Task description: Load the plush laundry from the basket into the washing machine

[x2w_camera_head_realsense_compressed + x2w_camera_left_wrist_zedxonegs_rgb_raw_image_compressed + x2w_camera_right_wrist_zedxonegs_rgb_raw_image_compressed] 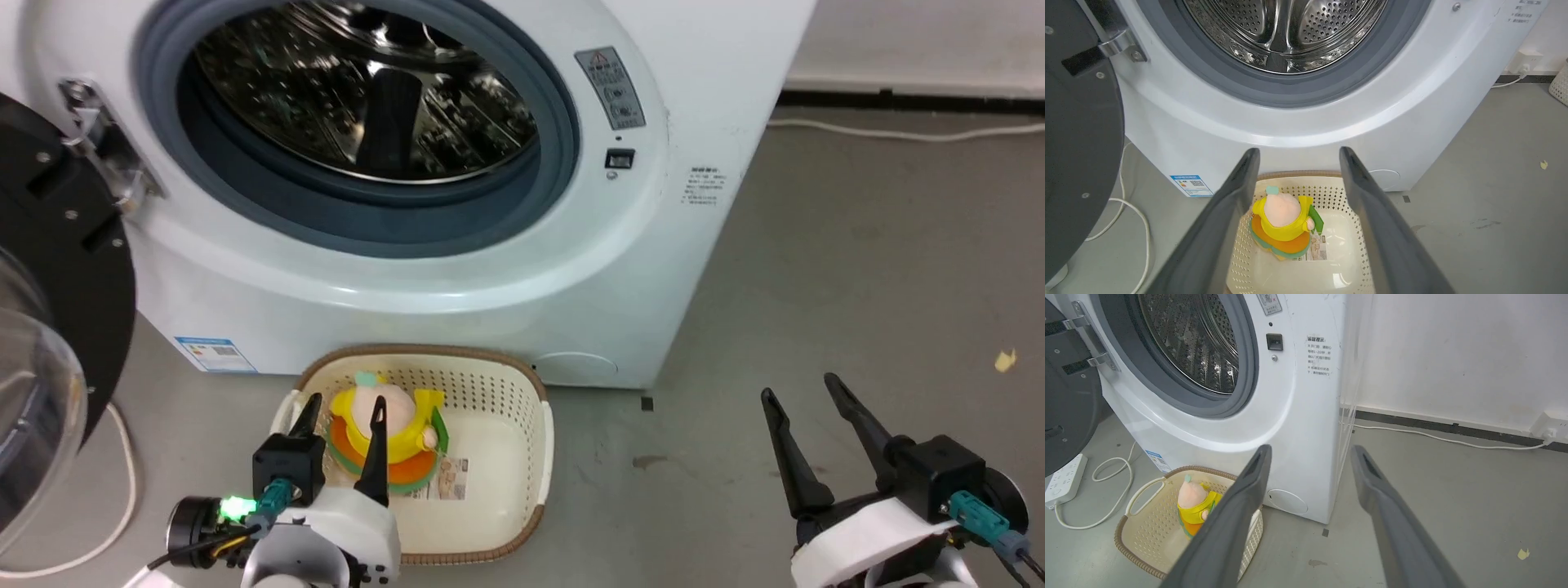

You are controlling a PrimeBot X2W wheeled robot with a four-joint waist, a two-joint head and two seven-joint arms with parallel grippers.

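On the grey floor [857, 286], just before the washing machine [408, 318]: one basket [490, 384], cream, perforated, brown-rimmed, holding one item, the plush laundry [400, 408], upright toward the left rear corner, its base at the edge of a sticker label [453, 478] on the basket bottom. Washing machine: door [57, 286] swung open at my left, grey seal [555, 139] ringing a steel drum [367, 90] that shows perforated wall and paddles. My left claw [347, 400]: above the basket, fingers spread wide, toy between them in the wrist view, gripping nothing. My right claw [798, 385]: spread wide over the floor to the right, well apart from the basket, holding nothing.
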